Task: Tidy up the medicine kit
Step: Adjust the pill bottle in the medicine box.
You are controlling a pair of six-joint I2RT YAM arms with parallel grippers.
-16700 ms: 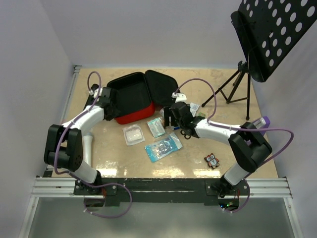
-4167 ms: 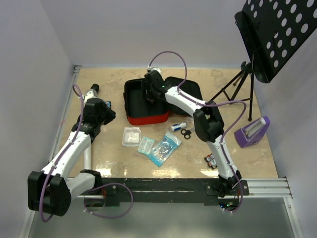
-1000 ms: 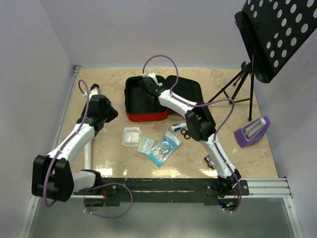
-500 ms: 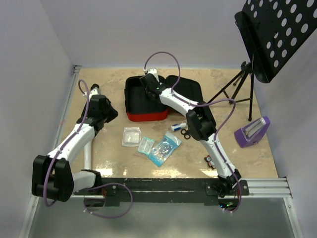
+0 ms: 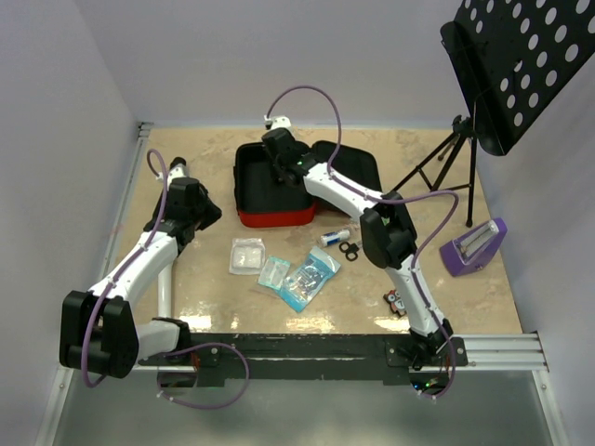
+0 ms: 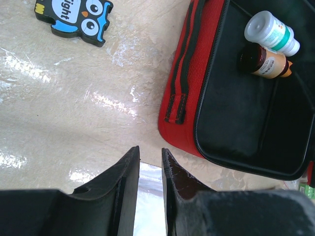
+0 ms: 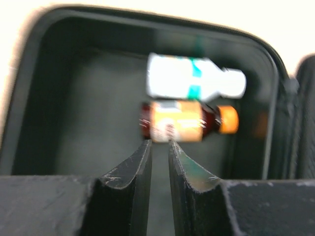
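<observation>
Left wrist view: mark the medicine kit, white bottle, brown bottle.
medicine kit (image 6: 199,73), left wrist view, on its red side wall.
white bottle (image 6: 270,33), left wrist view, mid-body.
brown bottle (image 6: 268,64), left wrist view, on its orange label.

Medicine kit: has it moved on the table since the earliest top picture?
Yes. The medicine kit has shifted right, toward the tripod; its open lid now lies nearer the tripod's leg.

Left gripper (image 6: 150,149), right gripper (image 7: 159,143) apparently ajar.

Red medicine kit (image 6: 173,73) — black lining; blue-and-black owl (image 6: 74,14)
</observation>
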